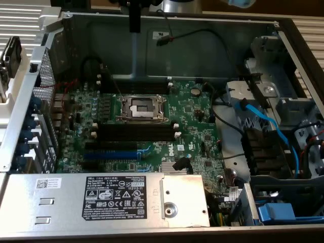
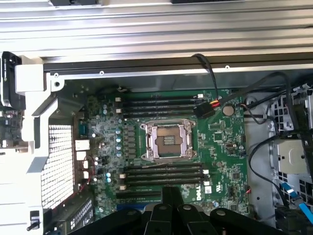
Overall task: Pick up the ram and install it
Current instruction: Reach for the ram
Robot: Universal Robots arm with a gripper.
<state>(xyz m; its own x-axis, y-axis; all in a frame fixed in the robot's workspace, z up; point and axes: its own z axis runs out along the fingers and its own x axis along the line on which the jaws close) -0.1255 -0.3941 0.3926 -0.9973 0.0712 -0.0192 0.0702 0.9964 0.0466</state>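
The open computer case is the largest thing here, lying with its inside bared to the exterior view. At six o'clock in that view the grey power supply spans the near edge. At three o'clock a blue cable loops down the side of the case. The green motherboard takes up the middle, with the processor socket near its centre. Black memory slots run at six o'clock of the socket, a second bank runs at twelve o'clock, and blue expansion slots sit at seven o'clock.

Every memory slot looks bare, so nothing appears to be installed yet. The hand hovers above the board with its fingers pressed together. The ram is not nipped between them, and its place cannot be given with any certainty.

As a judgement, the work is at an early stage, and seating the stick in a slot is wholly undone.
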